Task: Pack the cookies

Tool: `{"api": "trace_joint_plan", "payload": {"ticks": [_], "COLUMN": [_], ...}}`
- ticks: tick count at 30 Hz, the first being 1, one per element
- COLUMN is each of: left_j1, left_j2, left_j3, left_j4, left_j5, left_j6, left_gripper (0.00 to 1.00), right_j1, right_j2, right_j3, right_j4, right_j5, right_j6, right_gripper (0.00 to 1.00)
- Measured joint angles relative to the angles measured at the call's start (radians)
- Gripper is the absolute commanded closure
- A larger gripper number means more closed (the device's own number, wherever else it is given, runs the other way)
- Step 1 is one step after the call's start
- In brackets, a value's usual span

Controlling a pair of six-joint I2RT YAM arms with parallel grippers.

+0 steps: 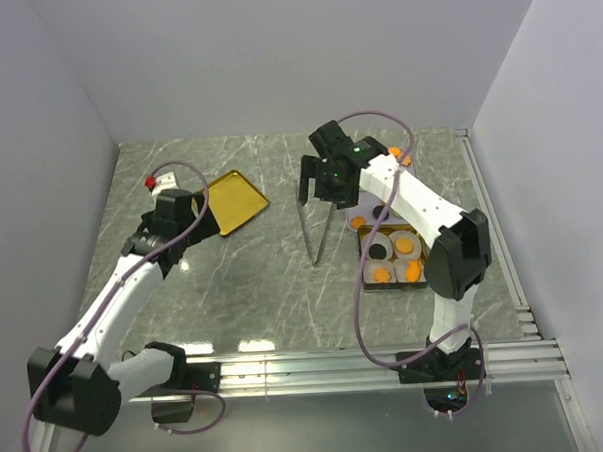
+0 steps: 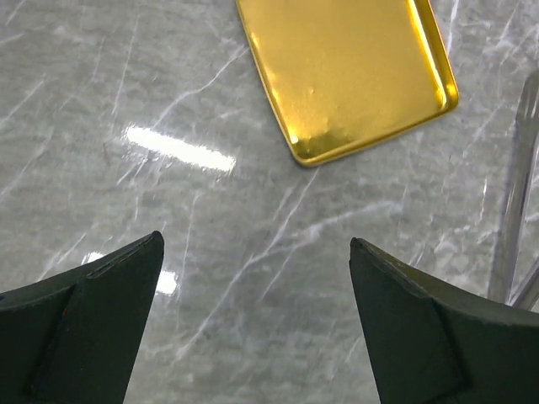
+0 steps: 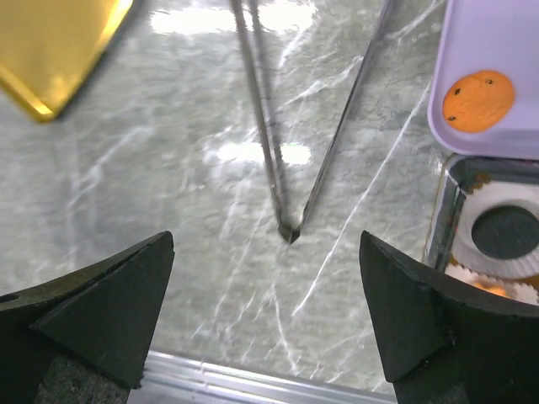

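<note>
Shows right gripper (image 3: 266, 252) spread wide and empty above thin metal tongs (image 3: 288, 231); left gripper (image 2: 254, 252) likewise wide, empty. Places small flat orange disc cookie (image 3: 478, 99) ahead-right of right fingers, on lilac tray (image 3: 505, 34). Looks light, rigid and crumbly; suggests a gentle pinch across opposite edges.

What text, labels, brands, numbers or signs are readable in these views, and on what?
None: no readable text in any view.
The gold tray, tongs, purple tray, orange cookie and metal box show no print.
The only sign is a green light on the right arm, with no lettering visible.
</note>
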Motion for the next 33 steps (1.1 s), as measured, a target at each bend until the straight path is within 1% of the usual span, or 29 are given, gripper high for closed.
{"api": "trace_joint_plan", "payload": {"ticks": [4, 8, 10, 19, 26, 33], "left_j1": [0.109, 0.233, 0.262, 0.315, 0.334, 0.334], "left_j2": [0.105, 0.204, 0.256, 0.439, 0.569, 0.676], "left_j3": [0.027, 0.039, 0.052, 0.095, 0.147, 0.211], "left_j4": [0.055, 0.091, 0.105, 0.166, 0.192, 0.211], "left_j5": [0.082, 0.154, 0.178, 0.267, 0.319, 0.356], "left_j6": [0.014, 0.016, 0.018, 0.042, 0.048, 0.040], "left_gripper": [0.05, 0.07, 0.07, 0.11, 0.15, 0.17], "right_j1": [-0.002, -0.002, -0.003, -0.010, -0.011, -0.015], "right_j2": [-0.061, -0.068, -0.068, -0.090, -0.219, -0.237], "right_j3": [0.004, 0.028, 0.031, 0.028, -0.082, -0.121], "right_j4": [-0.022, -0.050, -0.062, -0.116, -0.111, -0.112], "right_j5": [-0.005, -0.010, -0.013, -0.016, -0.011, -0.003], "right_j6": [-0.010, -0.029, -0.037, -0.052, -0.047, -0.033], "right_gripper": [0.03, 0.03, 0.03, 0.03, 0.03, 0.03]}}
